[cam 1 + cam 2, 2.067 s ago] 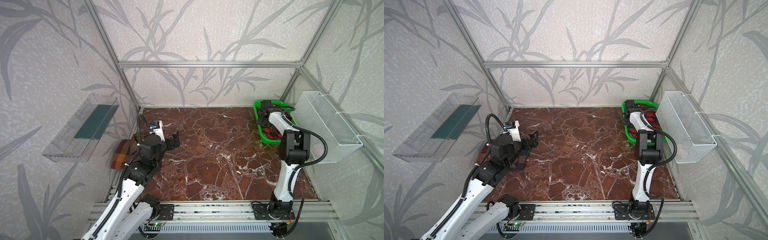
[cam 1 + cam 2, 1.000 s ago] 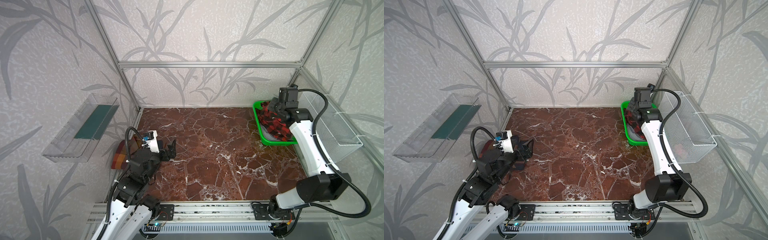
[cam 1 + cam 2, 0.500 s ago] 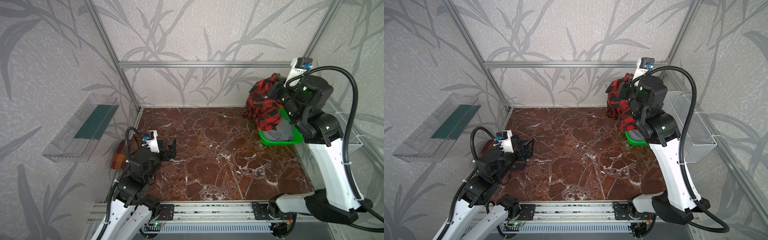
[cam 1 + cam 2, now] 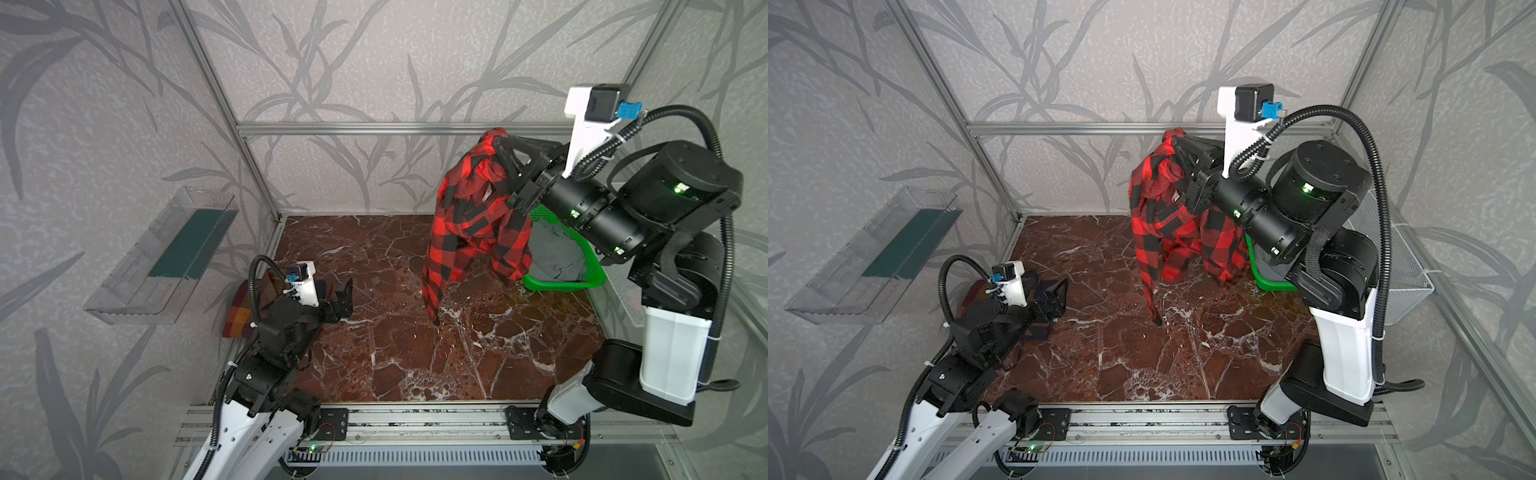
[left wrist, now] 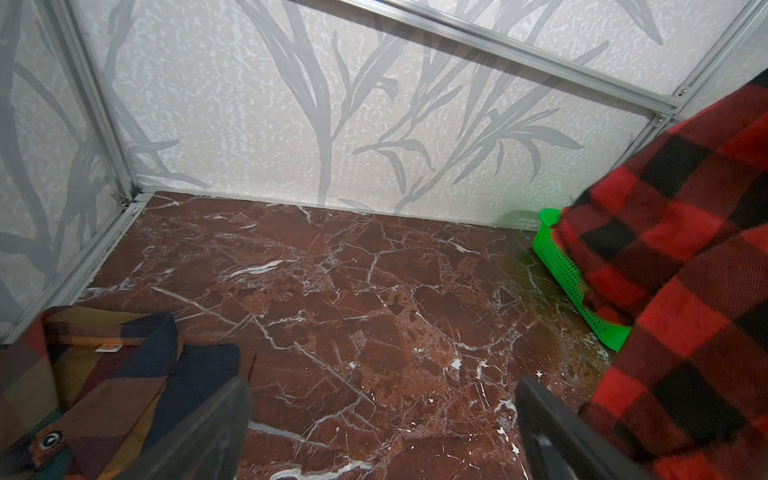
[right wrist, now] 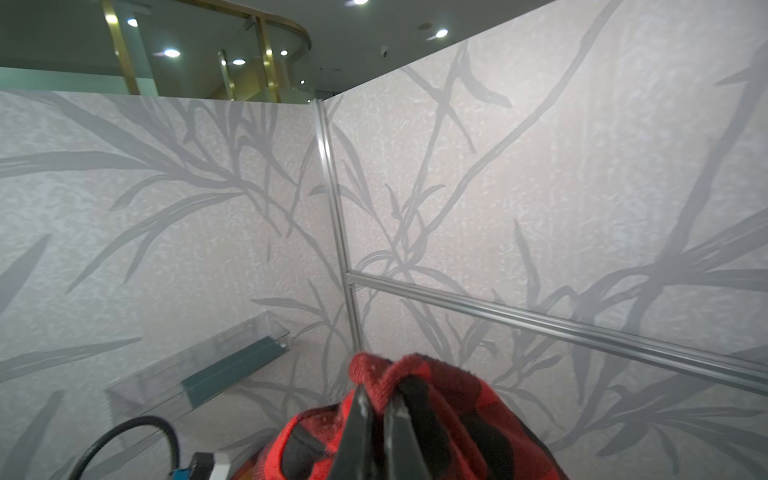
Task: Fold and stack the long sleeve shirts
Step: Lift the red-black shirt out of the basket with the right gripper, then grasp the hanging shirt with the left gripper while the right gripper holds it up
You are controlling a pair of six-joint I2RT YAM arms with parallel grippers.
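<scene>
Enclosure: grey leaf-print walls on an aluminium frame; clear wall tray (image 4: 162, 257) on the left wall, wire basket (image 4: 1404, 266) on the right wall.
Surface: dark red marble-look counter (image 4: 395, 353).
Red-and-black check shirt (image 4: 469, 224): off the counter, hanging in the air above its far right part, bunched at the top. One sleeve trails straight down. Cannot tell whether its tip touches the counter.
Right tool (image 4: 496, 143): raised high, jaws pressed almost together on a fold at the top of the red-and-black check shirt. The right wrist view shows red cloth pinched between the fingers.
Green basket (image 4: 561, 284): far right corner of the counter, grey cloth (image 4: 552, 253) inside. The hanging shirt's lower edge drapes in front of its rim.
Plaid shirt (image 5: 83, 386): lying at the counter's left edge, collar up with a small label showing; partly hidden by the left arm in both top views.
Left tool (image 5: 382, 386): low over the counter just beside the plaid shirt, jaws spread wide, nothing between them.
</scene>
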